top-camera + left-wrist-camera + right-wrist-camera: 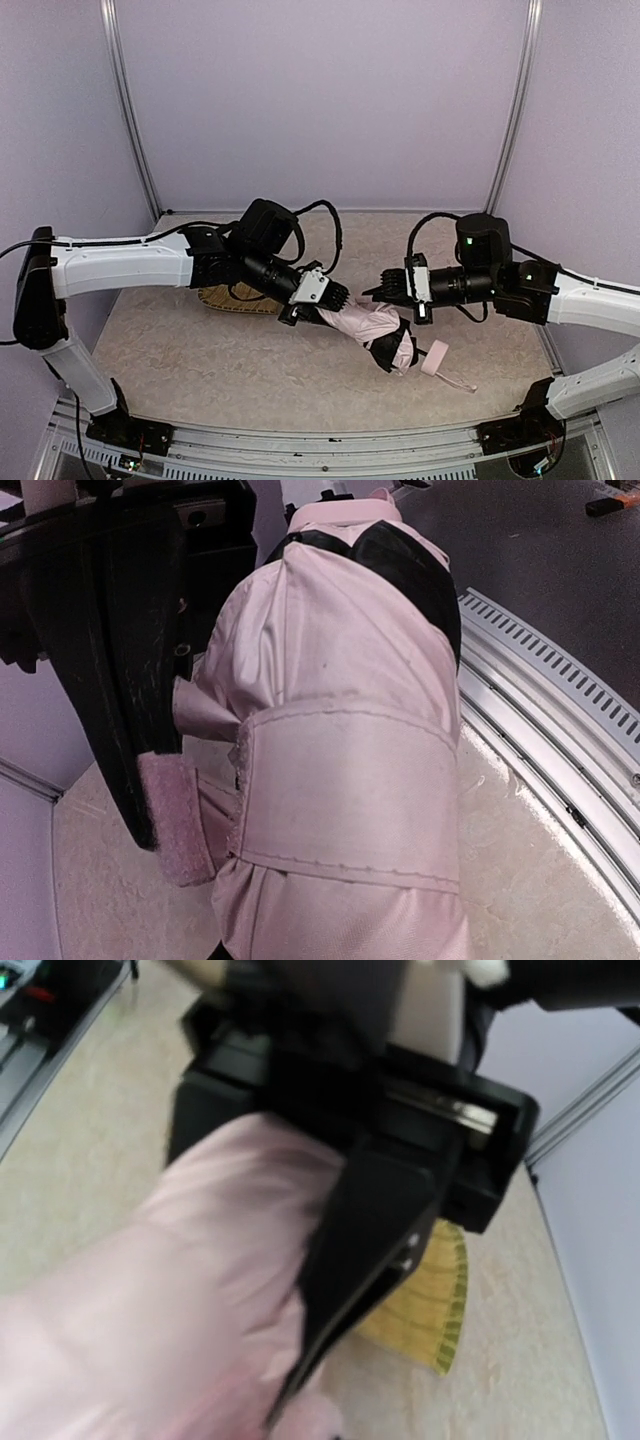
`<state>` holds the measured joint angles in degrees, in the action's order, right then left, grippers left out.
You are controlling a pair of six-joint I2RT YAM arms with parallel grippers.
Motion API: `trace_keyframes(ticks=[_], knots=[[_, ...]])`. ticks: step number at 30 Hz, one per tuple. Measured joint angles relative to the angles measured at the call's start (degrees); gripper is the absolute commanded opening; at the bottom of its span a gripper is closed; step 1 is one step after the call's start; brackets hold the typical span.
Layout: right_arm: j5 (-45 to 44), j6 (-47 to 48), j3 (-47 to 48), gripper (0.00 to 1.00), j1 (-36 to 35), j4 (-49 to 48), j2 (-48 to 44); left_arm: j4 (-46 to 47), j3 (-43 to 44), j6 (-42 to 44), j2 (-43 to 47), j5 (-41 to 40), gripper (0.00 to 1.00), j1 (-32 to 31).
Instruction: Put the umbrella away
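Note:
The folded umbrella (362, 322) lies slanted at the table's middle, pale pink with black lining showing near its small pink handle (436, 357), whose strap trails right. My left gripper (325, 296) is shut on its upper left end. In the left wrist view the pink bundle (340, 780) fills the frame with its closure band wrapped round it and a loose velcro tab (175, 820) beside my black finger (105, 680). My right gripper (378, 288) hovers just above the umbrella's middle, with its fingers spread and nothing in them. The blurred right wrist view shows the pink fabric (170, 1290) and the left gripper's finger (380, 1250).
A woven yellow bamboo tray (232, 299) lies on the table under my left arm, and its edge shows in the right wrist view (430, 1310). Purple walls with metal posts enclose the back and sides. A metal rail (540, 720) runs along the near edge.

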<state>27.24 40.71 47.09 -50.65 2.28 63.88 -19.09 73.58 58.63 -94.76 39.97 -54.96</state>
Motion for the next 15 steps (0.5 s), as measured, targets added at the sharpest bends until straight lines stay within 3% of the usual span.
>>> trace_keyframes(ticks=[6, 10, 15], knots=[[-1.73, 2.84, -0.13, 0.0, -0.74, 1.01, 0.02, 6.78, -1.03, -5.9, -3.41, 7.21, 0.0, 2.84], [-4.59, 6.47, -0.11, 0.0, -2.12, 2.05, 0.9, 3.87, 2.8, -8.79, -8.13, 13.55, 0.0, 3.89], [-6.75, 9.44, -0.11, 0.0, -3.54, 4.13, 2.56, -0.59, 3.52, -10.99, -10.19, 15.37, 0.0, 4.11]])
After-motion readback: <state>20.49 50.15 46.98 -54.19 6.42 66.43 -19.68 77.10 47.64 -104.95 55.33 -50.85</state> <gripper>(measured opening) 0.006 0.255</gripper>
